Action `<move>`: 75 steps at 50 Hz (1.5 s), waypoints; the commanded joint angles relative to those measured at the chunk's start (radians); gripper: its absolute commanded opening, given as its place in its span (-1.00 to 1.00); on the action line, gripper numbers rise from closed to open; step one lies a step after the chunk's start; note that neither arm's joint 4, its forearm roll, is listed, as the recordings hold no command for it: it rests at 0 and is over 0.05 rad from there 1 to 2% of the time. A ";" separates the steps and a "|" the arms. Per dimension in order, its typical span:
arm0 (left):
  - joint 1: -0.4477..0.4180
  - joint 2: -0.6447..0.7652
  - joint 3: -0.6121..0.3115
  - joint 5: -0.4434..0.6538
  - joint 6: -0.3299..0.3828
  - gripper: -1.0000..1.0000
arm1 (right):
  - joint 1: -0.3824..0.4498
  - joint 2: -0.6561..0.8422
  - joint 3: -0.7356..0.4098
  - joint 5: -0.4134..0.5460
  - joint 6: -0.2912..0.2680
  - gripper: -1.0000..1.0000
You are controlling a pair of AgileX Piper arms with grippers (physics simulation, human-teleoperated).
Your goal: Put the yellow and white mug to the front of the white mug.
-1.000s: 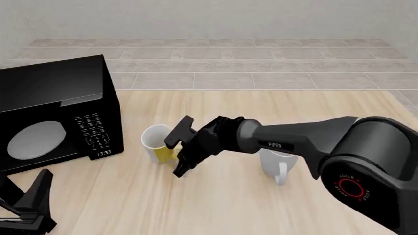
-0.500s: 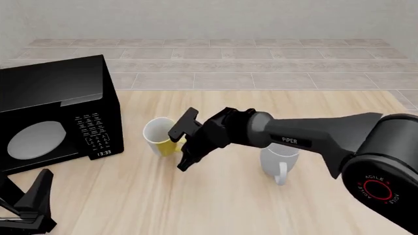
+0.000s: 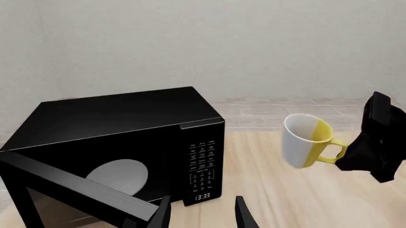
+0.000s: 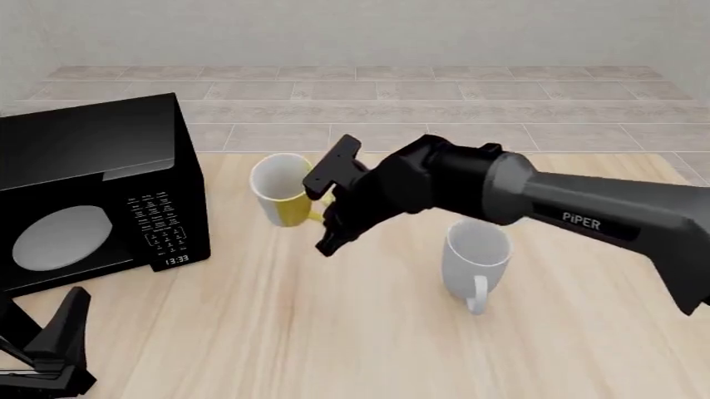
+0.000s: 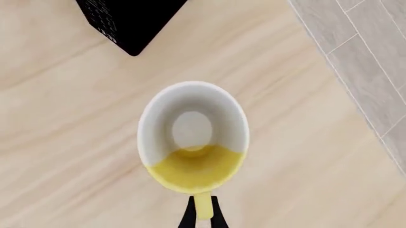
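Front view: your right claw [image 4: 329, 214] is pinched on the yellow and white mug [image 4: 279, 189] by its loop handle [image 5: 202, 205], mug off the table [image 4: 332, 332] and tilted, left of the white mug [image 4: 477, 253]. Rigid, light, likely slick; a handle-only grip can let it swing, so move gently. Left claw [image 3: 201, 214] is spread, idle.

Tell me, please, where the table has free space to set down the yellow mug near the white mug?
Bare wood lies in front of the white mug, toward the camera, and left of it up to the microwave. Behind it is bare wood too: the right gripper holds the yellow and white mug in the air to the left.
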 commanded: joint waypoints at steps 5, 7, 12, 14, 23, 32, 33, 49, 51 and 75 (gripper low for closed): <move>-0.003 -0.001 0.001 0.000 0.000 1.00 | -0.049 -0.110 -0.005 0.060 0.001 -1.00; -0.003 -0.001 0.001 0.000 0.000 1.00 | -0.058 -0.123 -0.006 0.065 0.003 -1.00; -0.003 -0.001 0.001 0.000 0.000 1.00 | -0.090 -0.149 -0.009 0.081 0.003 -1.00; -0.003 -0.001 0.001 0.000 0.000 1.00 | -0.103 -0.161 -0.013 0.090 0.001 -1.00; -0.003 -0.001 0.001 0.000 0.000 1.00 | -0.153 -0.205 -0.024 0.125 -0.003 -1.00; -0.003 -0.001 0.001 0.000 0.000 1.00 | -0.201 -0.252 -0.014 0.147 -0.028 -1.00; -0.003 -0.001 0.001 0.000 0.000 1.00 | -0.205 -0.255 -0.016 0.148 -0.024 -1.00; -0.003 -0.001 0.001 0.000 0.000 1.00 | -0.301 -0.302 -0.001 0.164 0.010 -1.00; -0.003 -0.001 0.001 0.000 0.000 1.00 | -0.312 -0.308 0.012 0.159 0.005 -1.00; -0.003 -0.001 0.001 0.000 0.000 1.00 | -0.407 -0.359 0.099 0.122 0.036 -1.00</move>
